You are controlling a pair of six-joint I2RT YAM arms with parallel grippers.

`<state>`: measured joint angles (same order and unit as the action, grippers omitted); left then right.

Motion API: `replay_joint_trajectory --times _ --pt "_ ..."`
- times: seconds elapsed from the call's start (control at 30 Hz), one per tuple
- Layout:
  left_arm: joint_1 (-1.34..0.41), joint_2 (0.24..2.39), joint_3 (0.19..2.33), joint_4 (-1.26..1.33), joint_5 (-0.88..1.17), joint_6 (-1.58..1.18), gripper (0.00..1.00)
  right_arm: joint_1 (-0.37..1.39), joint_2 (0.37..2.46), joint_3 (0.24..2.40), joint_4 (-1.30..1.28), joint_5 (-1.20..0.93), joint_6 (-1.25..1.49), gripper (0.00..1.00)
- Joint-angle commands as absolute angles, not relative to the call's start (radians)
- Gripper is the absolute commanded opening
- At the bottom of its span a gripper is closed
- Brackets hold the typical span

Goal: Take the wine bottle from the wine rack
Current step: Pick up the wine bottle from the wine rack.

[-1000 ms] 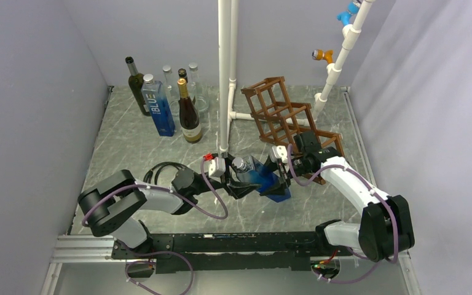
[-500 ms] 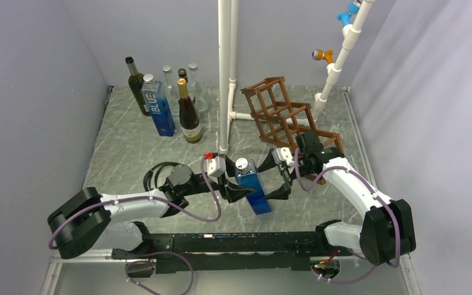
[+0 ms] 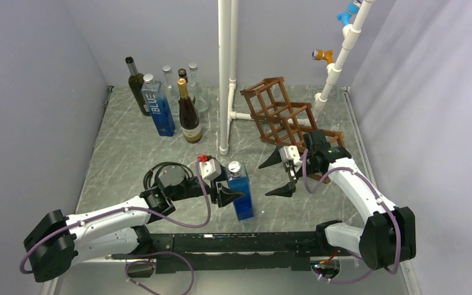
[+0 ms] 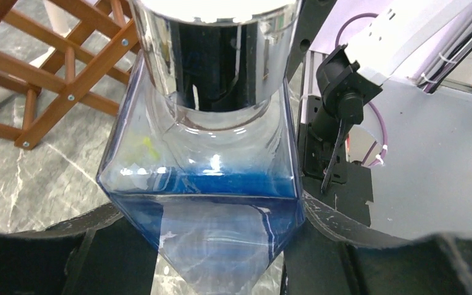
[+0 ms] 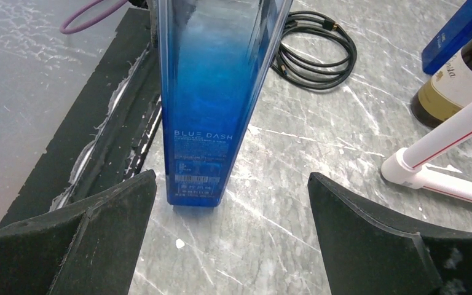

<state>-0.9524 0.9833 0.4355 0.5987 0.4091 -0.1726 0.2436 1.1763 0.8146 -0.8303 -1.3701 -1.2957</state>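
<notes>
The Blue Dash bottle [image 3: 241,195] is held upright just above the table [image 3: 135,153], out of the wine rack [image 3: 281,115] and near its front; the left gripper [image 3: 232,198] clamps its shoulder; the right gripper [image 3: 275,177] gapes wide between bottle and rack, touching neither; only setting it down and letting go seem left.

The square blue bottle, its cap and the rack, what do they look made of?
Blue bottle: clear glass or hard plastic, glossy; see-through walls with a blue tint. Cap: likely polished metal or chromed plastic; mirror-like reflections. Wine rack: brown stained wood, matte; thin bars joined by visible screw heads.
</notes>
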Motion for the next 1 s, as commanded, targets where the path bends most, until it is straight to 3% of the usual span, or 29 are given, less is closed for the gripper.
replay_joint_trajectory --times 0.0,0.97 --pt "-0.944 0.900 0.500 0.650 0.373 -0.160 0.00 0.232 1.156 0.838 -0.835 -1.408 -1.341 0.97" --pt "-0.851 0.698 0.655 0.248 0.166 -0.038 0.00 0.214 1.142 0.806 -0.778 -1.356 -1.312 0.98"
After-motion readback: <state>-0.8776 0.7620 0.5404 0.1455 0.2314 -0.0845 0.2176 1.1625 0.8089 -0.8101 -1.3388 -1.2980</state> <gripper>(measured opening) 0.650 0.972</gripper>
